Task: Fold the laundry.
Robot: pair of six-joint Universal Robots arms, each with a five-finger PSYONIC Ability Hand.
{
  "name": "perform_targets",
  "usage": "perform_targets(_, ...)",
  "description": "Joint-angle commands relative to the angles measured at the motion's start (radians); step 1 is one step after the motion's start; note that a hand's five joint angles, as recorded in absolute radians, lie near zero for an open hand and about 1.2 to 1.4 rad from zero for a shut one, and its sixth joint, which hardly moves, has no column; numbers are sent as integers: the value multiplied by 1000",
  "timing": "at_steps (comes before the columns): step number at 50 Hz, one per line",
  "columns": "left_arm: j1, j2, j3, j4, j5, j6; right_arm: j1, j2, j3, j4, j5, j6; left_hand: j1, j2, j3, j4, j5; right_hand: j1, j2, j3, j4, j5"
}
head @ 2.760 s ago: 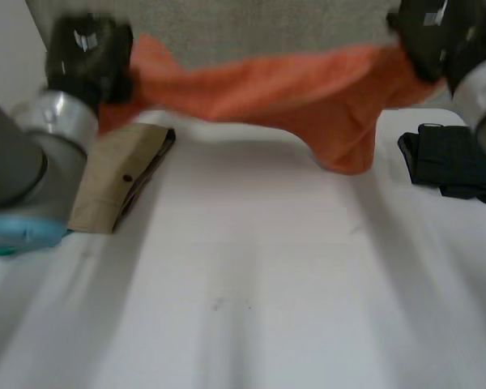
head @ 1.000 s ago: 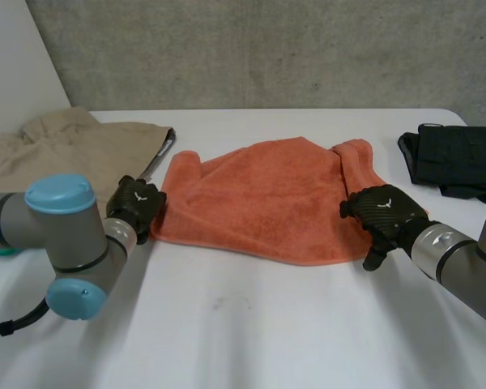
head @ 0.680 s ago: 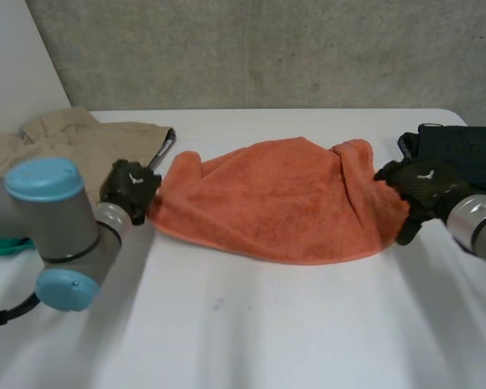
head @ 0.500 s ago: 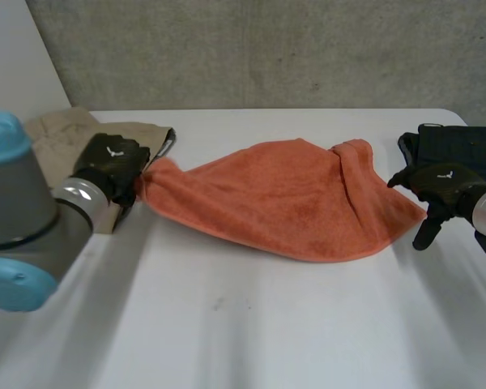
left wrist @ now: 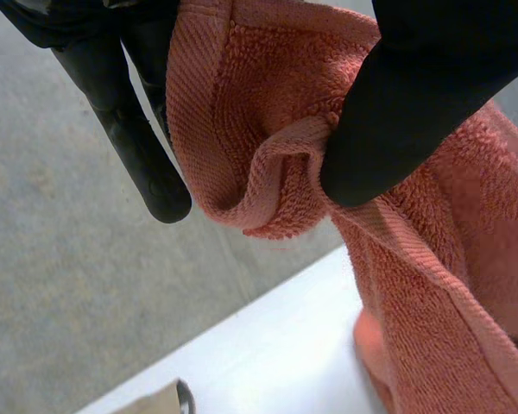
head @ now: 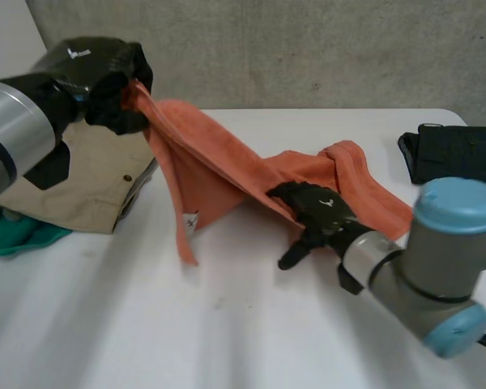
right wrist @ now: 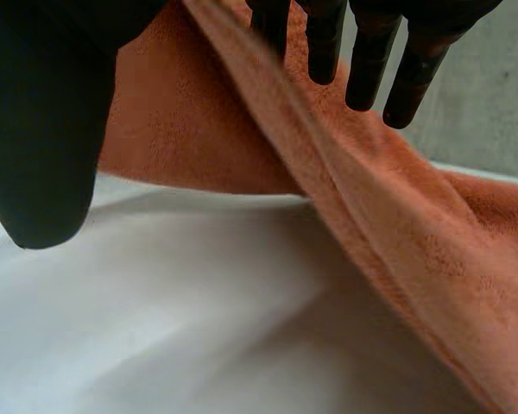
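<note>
An orange towel point(head: 227, 174) stretches from the table's middle up to the left. My left hand point(head: 97, 77) is raised above the table's left side and is shut on a towel corner point(left wrist: 268, 185), pinched between thumb and fingers. From that corner a loose flap with a small white label point(head: 191, 221) hangs down. My right hand point(head: 312, 215) lies on the towel's near edge at the middle of the table, open, fingers straight. In the right wrist view its fingertips point(right wrist: 363, 65) rest on a taut fold of the towel point(right wrist: 388, 250).
A tan garment point(head: 85, 182) lies at the table's left edge, with a teal item point(head: 20, 235) beside it. A folded black garment point(head: 454, 154) sits at the back right. A grey wall stands behind the table point(head: 227, 332).
My left hand has lifted its towel corner up and to the left. My right hand let go of the right end and moved leftward to the towel's middle, fingers spread.
</note>
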Motion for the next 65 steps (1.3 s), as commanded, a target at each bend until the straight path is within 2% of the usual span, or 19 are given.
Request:
perform_targets(1,7,39,-1,4,0,-7,43,125,-112,-59,161,1,275,205,220,197,273,-26,-49,-37,-57,-71)
perform_targets(3,12,45,-1,4,-1,-7,32,145,-129,-53,172,-14,275,205,220,197,273,25,2,14,-6,-20)
perform_targets(6,15,68,-1,4,0,-5,-101,170,-146,-39,162,-82,275,205,220,197,273,131,108,120,100,85)
perform_targets(7,18,81,-1,4,0,-5,-183,172,-146,-24,148,-132,275,205,220,197,273,189,167,178,158,144)
perform_targets(10,39,96,-2,4,2,-4,-297,178,-160,22,82,-252,275,205,220,197,273,236,214,226,206,191)
perform_targets(15,95,99,-5,4,5,-5,-362,184,-198,82,-33,-317,275,205,220,197,273,324,302,314,294,279)
perform_targets(23,116,94,-8,4,5,-5,-370,254,-283,182,-59,-314,275,205,220,197,273,671,649,660,640,626)
perform_targets(25,116,91,-10,5,5,-5,-370,259,-290,200,-59,-315,275,205,220,197,273,668,646,657,637,623)
perform_targets(29,118,82,-11,6,3,-4,-368,245,-292,232,-58,-315,275,205,220,197,273,437,414,426,406,392)
perform_targets(34,147,76,-7,6,3,-2,-370,189,-283,266,-75,-312,275,205,220,197,273,354,332,344,324,309)
perform_targets(42,177,21,12,10,2,1,-365,175,-263,361,-196,-324,275,205,220,197,273,360,337,349,329,315)
perform_targets(53,180,-39,56,12,-1,-1,-358,219,-269,387,-213,-327,275,205,220,197,273,407,384,396,376,362)
perform_targets(62,217,-45,73,10,0,-1,-333,294,-332,377,-207,-361,275,205,220,197,273,539,516,528,508,493)
perform_targets(64,220,-45,73,10,0,-1,-327,303,-347,375,-207,-363,275,205,220,197,273,662,639,651,631,616)
perform_targets(65,222,-45,73,10,0,-1,-327,308,-359,377,-202,-358,275,205,220,197,273,828,806,817,797,783)
